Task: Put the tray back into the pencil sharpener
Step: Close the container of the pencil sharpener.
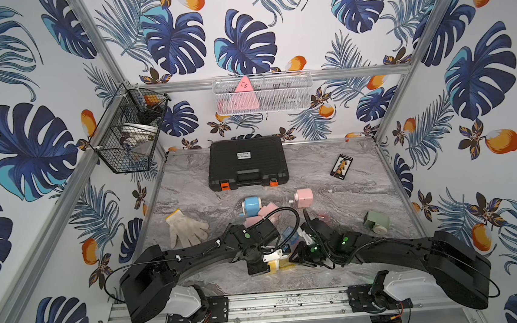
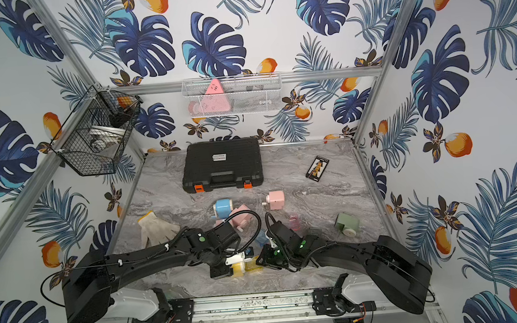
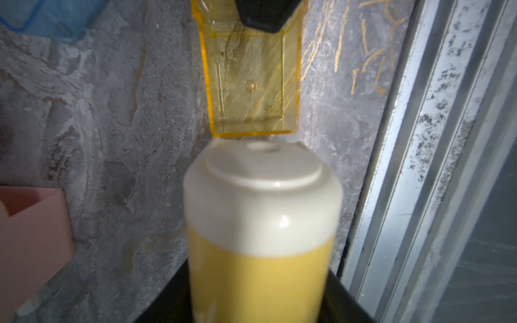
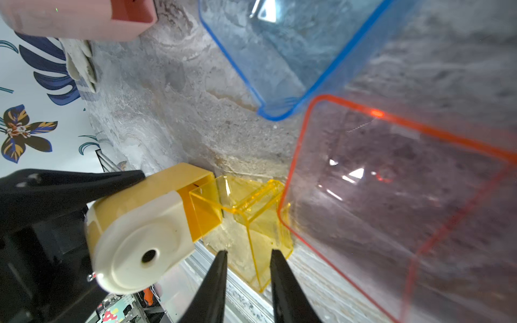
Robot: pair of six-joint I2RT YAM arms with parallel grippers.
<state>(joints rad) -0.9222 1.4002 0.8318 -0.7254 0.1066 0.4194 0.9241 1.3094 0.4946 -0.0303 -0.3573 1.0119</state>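
Yellow plastic marks the two things that matter. The pencil sharpener (image 4: 145, 232), yellow with a cream end cap, lies on its side at the lower left of the right wrist view. The clear yellow tray (image 4: 260, 232) sits just right of it, at the lower middle. One end of the tray meets the sharpener's open mouth. Most of the tray is outside, and we cannot tell how far that end has gone in.

The right claw (image 4: 249, 253) comes up from the bottom edge, one black finger on each side of the tray's end wall, not yet pinching it. The left claw (image 1: 271, 262) has the sharpener between its fingers. In the right wrist view one finger (image 4: 84, 181) lies flat along the yellow side. In the left wrist view black presses against both sides of the body at the bottom of the frame, so we read that claw as clamped on the sharpener.

In both top views the pair sits low in the middle of the grey marbled table (image 1: 348, 193), under the two wrists. A blue tray (image 4: 279, 56) and a red tray (image 4: 391, 209) lie close by, the red rim just beside the yellow tray. Higher in a top view we see a blue sharpener (image 1: 253, 206), a pink sharpener (image 1: 303, 197), a green sharpener (image 1: 376, 221), a white glove (image 1: 185, 228) and a black case (image 1: 247, 163).
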